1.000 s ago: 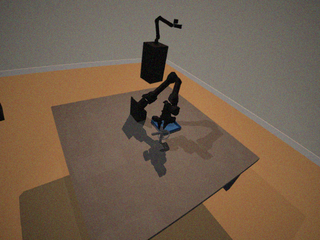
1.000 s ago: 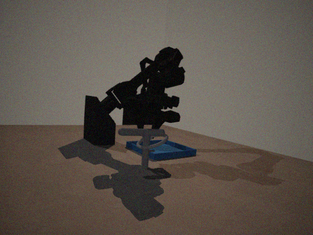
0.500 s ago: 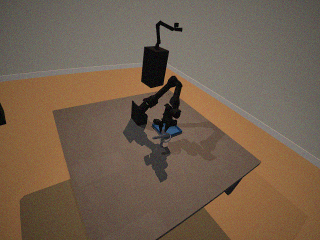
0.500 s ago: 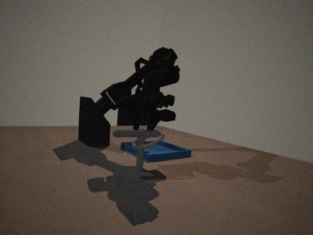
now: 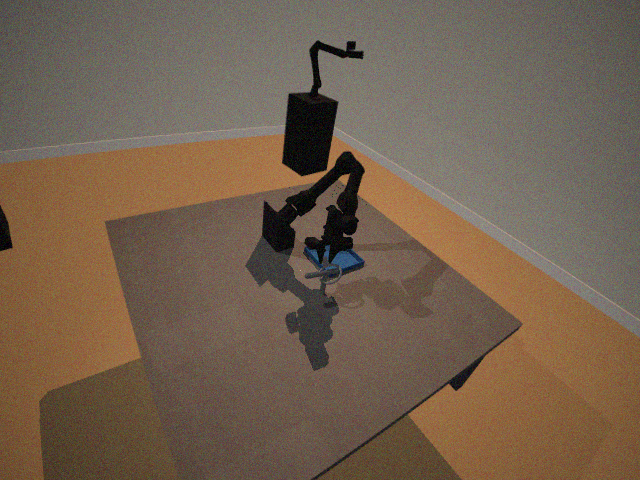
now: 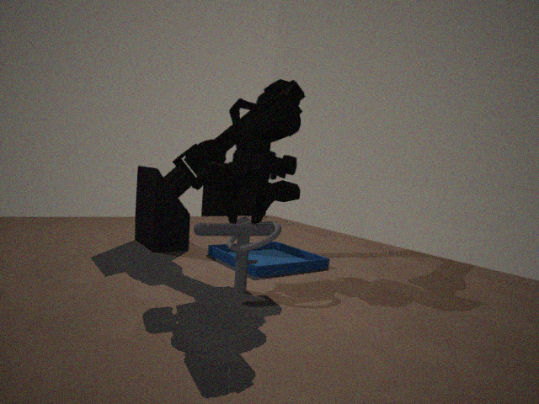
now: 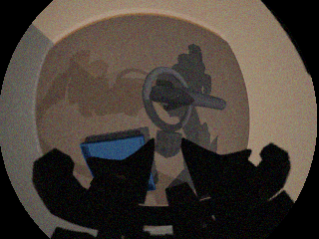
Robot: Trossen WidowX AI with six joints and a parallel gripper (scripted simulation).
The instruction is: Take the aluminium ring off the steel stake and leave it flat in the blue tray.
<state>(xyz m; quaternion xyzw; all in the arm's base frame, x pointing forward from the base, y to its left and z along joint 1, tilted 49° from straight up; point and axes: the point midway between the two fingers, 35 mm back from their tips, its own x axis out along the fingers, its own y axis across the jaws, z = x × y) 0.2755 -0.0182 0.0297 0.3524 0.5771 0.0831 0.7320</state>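
Top view: we see the black arm [image 5: 349, 164] [image 6: 272, 117] bent over the grey-brown table [image 5: 222, 341] [image 6: 392, 348] [image 7: 115, 42] at the centre of the frame, its gripper [image 5: 325, 261] [image 6: 246, 220] [image 7: 167, 141] pointing down. Just below the gripper, the aluminium ring [image 5: 340, 274] [image 6: 273, 237] [image 7: 146, 95] is at the cross-bar [image 5: 312, 274] [image 6: 210, 229] [image 7: 214, 103] of the steel stake [image 5: 323, 286] [image 6: 240, 276], with the blue tray [image 5: 355, 267] [image 6: 291, 267] [image 7: 114, 148] near it. A second arm [image 5: 314, 67] stands on a black pedestal [image 5: 309, 134] in the upper middle.

Exterior view: mid-frame, we find the ring raised well off the table and tilted, its near side crossing the post below the bar and its right side reaching up by the bar's right end. The tray sits behind the stake, right of centre.

Wrist view: we look down on the ring at upper centre, looped about part of the cross-bar, whose other end sticks out to the right. The gripper grips the ring by its tab [image 7: 168, 143], between dark fingers at lower centre. The tray is at lower left, partly hidden by a finger.
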